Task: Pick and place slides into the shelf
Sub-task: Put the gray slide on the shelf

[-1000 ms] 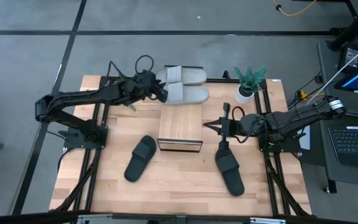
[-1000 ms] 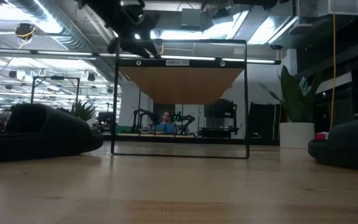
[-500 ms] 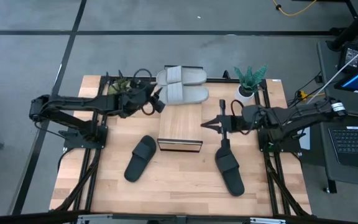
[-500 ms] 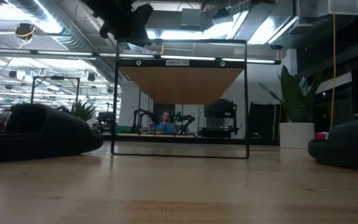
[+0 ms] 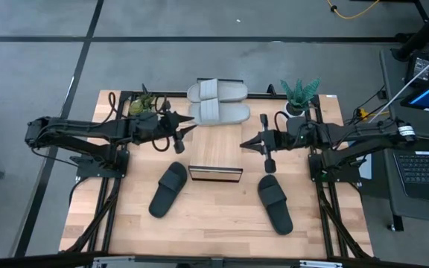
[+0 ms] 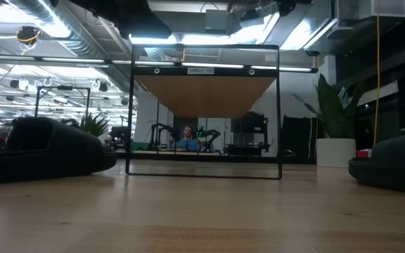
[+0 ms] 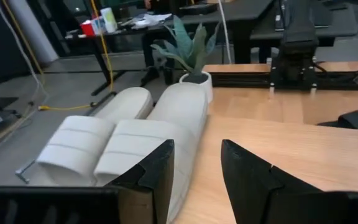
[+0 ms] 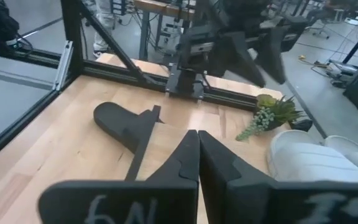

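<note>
Two grey slides (image 5: pixel 217 102) are lying on the shelf (image 5: pixel 216 151); two black slides (image 5: pixel 168 189) are lying on the table (image 5: pixel 125 223). The left gripper (image 5: pixel 187 126) is hovering open and empty, and the right gripper (image 5: pixel 246 145) is hovering shut and empty.

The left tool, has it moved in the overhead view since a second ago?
Yes. The left tool, open and empty, has pulled back from the grey slides on the shelf and now hovers off the shelf's left edge, nearer the table's front.
</note>
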Tool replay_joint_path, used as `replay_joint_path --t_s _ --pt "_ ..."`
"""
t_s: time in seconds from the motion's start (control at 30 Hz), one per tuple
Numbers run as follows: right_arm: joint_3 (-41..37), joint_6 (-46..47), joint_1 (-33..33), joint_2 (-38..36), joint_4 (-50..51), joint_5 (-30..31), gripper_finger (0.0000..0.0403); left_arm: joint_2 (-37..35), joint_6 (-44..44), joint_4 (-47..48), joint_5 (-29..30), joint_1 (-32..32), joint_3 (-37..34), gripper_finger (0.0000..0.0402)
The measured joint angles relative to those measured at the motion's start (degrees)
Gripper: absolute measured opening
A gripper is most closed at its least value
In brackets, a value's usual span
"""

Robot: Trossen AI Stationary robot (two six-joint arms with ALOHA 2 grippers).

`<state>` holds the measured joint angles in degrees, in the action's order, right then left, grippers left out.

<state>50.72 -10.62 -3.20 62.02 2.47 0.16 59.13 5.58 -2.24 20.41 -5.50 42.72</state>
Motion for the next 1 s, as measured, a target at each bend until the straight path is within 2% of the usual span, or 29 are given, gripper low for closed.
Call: replay_joint_path --t_s 0.17,0.37,0.63,0.8,1.0 --pt "0.0 -0.4 -2.6 0.0 2.4 0.6 0.0004 0.0 -3.4 -0.3 0.0 0.3 0.0 0.0124" --pt "-1.3 -1.7 -7.3 0.0 1.4 13.8 0.0004 0.0 -1.6 -0.2 0.0 0.3 0.0 0.0124" --pt "-4.1 -0.4 -11.3 0.0 0.5 15.3 0.0004 0.1 -3.0 0.1 -0.2 -1.6 0.0 0.0124" --pt "-5.9 -1.0 -13.1 0.0 -1.8 15.3 0.0005 2.3 -0.7 0.2 -10.5 -2.7 0.1 0.0122" --pt "-6.9 -1.6 -13.3 0.0 -3.5 15.3 0.0005 6.5 -0.5 0.9 -13.0 -6.6 2.3 0.0080"
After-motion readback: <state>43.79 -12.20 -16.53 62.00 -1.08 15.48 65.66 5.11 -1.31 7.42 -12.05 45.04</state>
